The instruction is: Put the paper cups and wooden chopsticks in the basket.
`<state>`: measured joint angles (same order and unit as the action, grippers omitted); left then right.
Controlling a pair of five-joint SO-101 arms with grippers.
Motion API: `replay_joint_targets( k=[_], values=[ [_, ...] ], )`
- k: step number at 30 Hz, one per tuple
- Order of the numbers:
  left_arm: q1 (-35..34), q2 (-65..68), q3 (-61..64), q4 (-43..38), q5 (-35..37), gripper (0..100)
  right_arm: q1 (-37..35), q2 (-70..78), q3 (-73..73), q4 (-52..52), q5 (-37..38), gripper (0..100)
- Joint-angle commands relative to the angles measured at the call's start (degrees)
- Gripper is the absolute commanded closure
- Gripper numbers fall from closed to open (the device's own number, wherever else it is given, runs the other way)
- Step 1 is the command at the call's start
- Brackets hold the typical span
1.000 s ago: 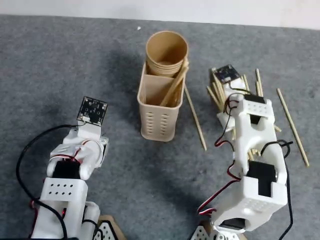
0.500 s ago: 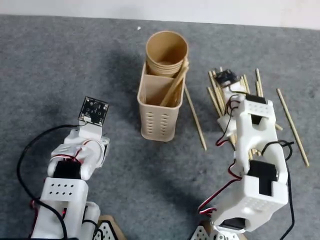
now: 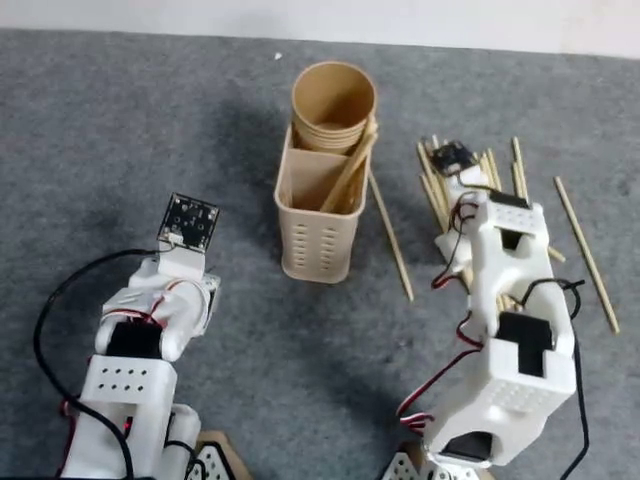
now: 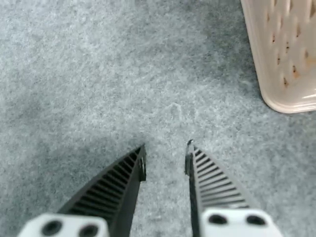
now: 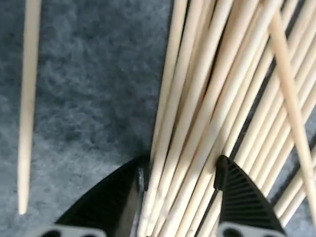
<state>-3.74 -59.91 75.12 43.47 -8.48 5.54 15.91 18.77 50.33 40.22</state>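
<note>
The beige slotted basket (image 3: pixel 318 235) stands mid-table, with stacked paper cups (image 3: pixel 333 105) in its far compartment and a few chopsticks (image 3: pixel 350 170) leaning in the near one. A pile of loose wooden chopsticks (image 3: pixel 437 195) lies on the carpet to its right. My right gripper (image 5: pixel 180 175) is open and low over that pile. Its fingers (image 5: pixel 113 197) straddle several of the chopsticks (image 5: pixel 217 98). The right arm (image 3: pixel 505 290) hides much of the pile from above. My left gripper (image 4: pixel 165 160) hangs open over bare carpet, left of the basket (image 4: pixel 286 54), holding nothing.
One single chopstick (image 3: pixel 388 235) lies between the basket and the right arm, and another (image 3: pixel 585 255) lies far right. A lone stick (image 5: pixel 27 98) lies apart from the pile. The left arm (image 3: pixel 150 320) sits at the near left. Grey carpet covers the table.
The right arm's wrist has tipped down and shifted slightly over the chopstick pile. The left arm has not moved.
</note>
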Motion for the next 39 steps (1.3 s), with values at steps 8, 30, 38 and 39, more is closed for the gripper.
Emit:
replay_joint_targets(
  k=[8,30,38,39],
  values=[
    [0.9,-0.6,-0.1,-1.0,0.4,85,-0.5,2.9,-0.6,0.0,-4.1,99.5],
    [0.9,-0.6,-0.1,-1.0,0.4,85,-1.4,-30.6,-4.7,-0.4,-24.4,99.5],
    [0.9,-0.6,-0.1,-1.0,0.4,85,-5.8,-41.9,-3.0,-12.0,-33.7,99.5],
    [0.9,-0.6,-0.1,-1.0,0.4,85,-6.6,-43.1,-2.7,-13.8,-34.2,99.5]
  ],
)
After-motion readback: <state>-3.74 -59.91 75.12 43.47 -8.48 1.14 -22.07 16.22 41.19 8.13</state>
